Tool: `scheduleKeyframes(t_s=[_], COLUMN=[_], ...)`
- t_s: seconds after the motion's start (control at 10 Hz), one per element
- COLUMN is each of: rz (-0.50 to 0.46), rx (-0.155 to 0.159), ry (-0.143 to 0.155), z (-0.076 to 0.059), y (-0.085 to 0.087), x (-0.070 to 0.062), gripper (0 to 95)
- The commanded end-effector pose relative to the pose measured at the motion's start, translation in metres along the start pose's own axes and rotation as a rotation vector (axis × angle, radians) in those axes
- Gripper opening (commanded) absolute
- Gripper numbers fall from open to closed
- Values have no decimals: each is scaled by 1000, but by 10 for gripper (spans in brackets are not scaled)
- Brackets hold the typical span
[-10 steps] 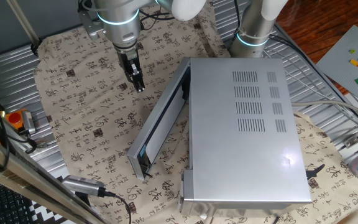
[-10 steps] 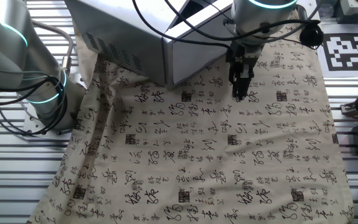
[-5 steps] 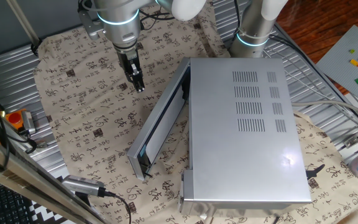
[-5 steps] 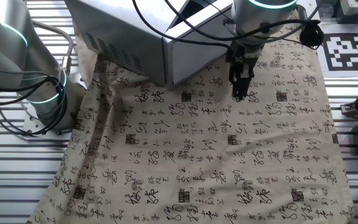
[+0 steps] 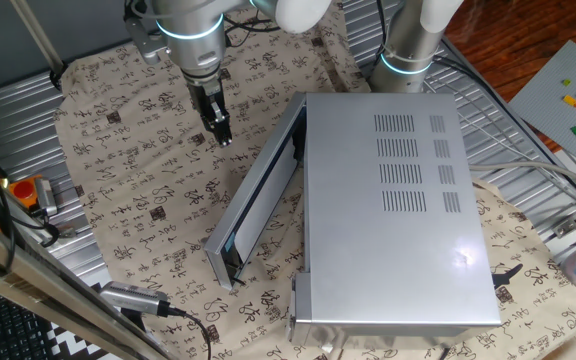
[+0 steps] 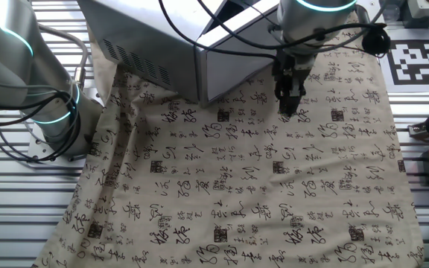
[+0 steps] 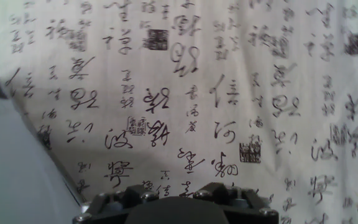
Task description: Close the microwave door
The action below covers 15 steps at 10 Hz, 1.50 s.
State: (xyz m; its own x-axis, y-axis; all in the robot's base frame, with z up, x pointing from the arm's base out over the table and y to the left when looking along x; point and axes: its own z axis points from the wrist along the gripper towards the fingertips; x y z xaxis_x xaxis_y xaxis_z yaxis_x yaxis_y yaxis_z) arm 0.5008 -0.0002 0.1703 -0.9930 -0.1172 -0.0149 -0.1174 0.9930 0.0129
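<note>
The microwave [image 5: 398, 210] is a large box of smooth, brushed silver-grey metal, its flat top panel cut with rows of narrow vent slots. It sits on the right half of the worktop [image 5: 138, 230], which is draped in a beige cloth printed with black calligraphy and creased in soft folds. The microwave door [image 5: 258, 195], a long thin flat panel with a dark inner face, stands ajar at the box's left side. The cavity behind it is hidden. The dark, slender end effector [image 5: 223, 135] hangs above the cloth, left of the door and apart from it, its fingers pressed together and holding nothing.
</note>
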Motion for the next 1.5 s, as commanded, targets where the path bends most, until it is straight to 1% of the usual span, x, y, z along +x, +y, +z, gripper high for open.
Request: scheduleKeyframes(t_s=[0.1,0.9,1.3,1.5], rz=[-102,-97,-107,-113], rx=[-10,-1,-2,-1], ry=[-12,-8,-18,-18], z=[0,0,0,0], y=[0,0,0,0], x=[1,1,1,1], gripper=[0,0,0,0])
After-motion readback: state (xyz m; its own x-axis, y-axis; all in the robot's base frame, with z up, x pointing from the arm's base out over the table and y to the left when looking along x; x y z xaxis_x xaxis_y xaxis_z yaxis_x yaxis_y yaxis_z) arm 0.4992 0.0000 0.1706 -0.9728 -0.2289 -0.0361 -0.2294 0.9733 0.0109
